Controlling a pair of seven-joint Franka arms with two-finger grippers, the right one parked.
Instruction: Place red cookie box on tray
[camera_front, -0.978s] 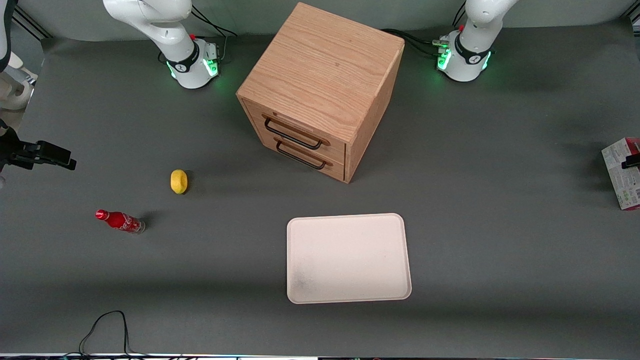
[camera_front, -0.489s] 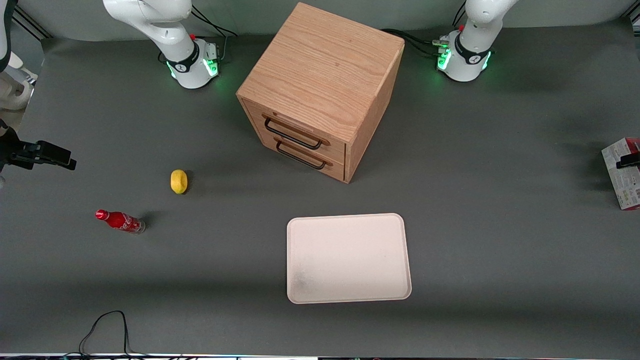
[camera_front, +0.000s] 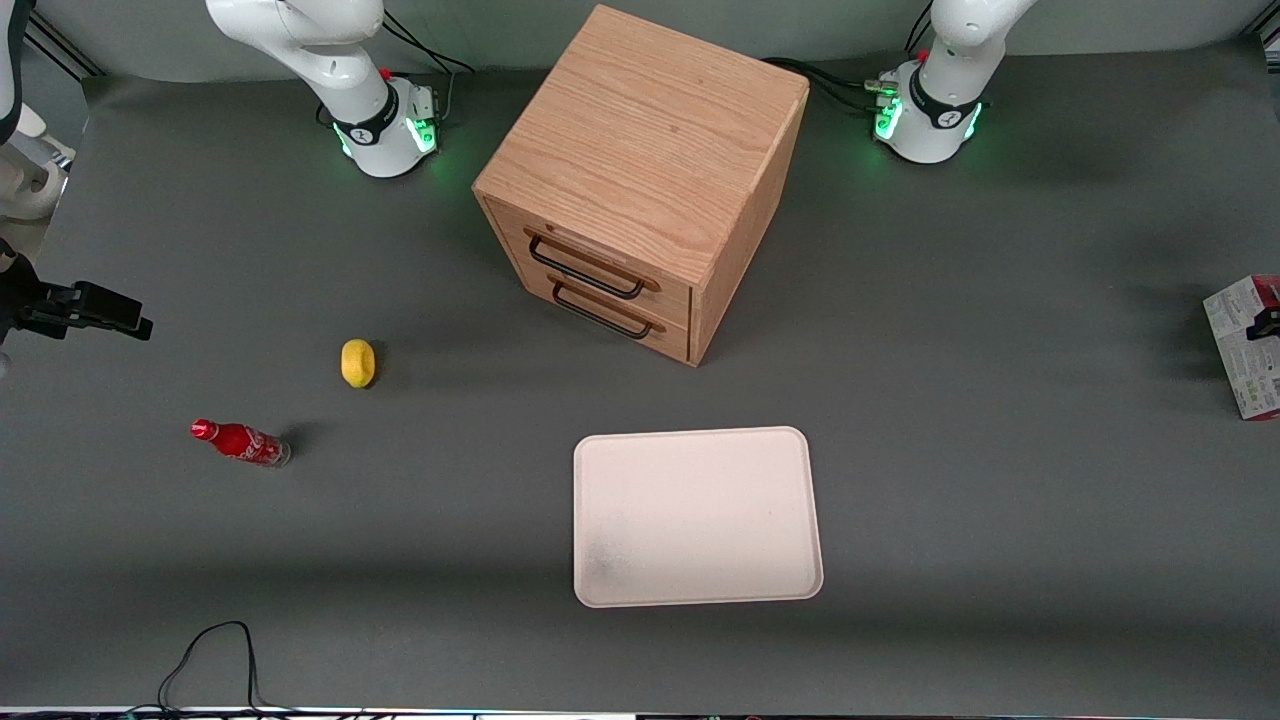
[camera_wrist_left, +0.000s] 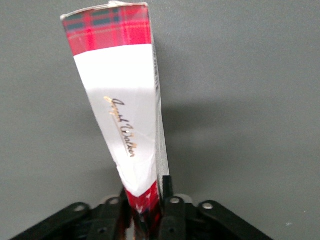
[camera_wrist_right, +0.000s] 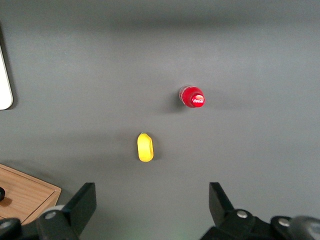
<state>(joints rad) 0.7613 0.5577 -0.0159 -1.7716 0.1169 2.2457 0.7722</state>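
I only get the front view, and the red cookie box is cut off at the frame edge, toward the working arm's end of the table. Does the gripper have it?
Observer: Yes. In the left wrist view the gripper is shut on the red cookie box, with the fingers pressing on either side of it.
Operator: Which part is it holding?
Observer: One red plaid end. The box extends away from the wrist camera, showing it a white panel with gold script.

Red cookie box (camera_front: 1250, 345) (and gripper (camera_front: 1265, 322)) cut off.
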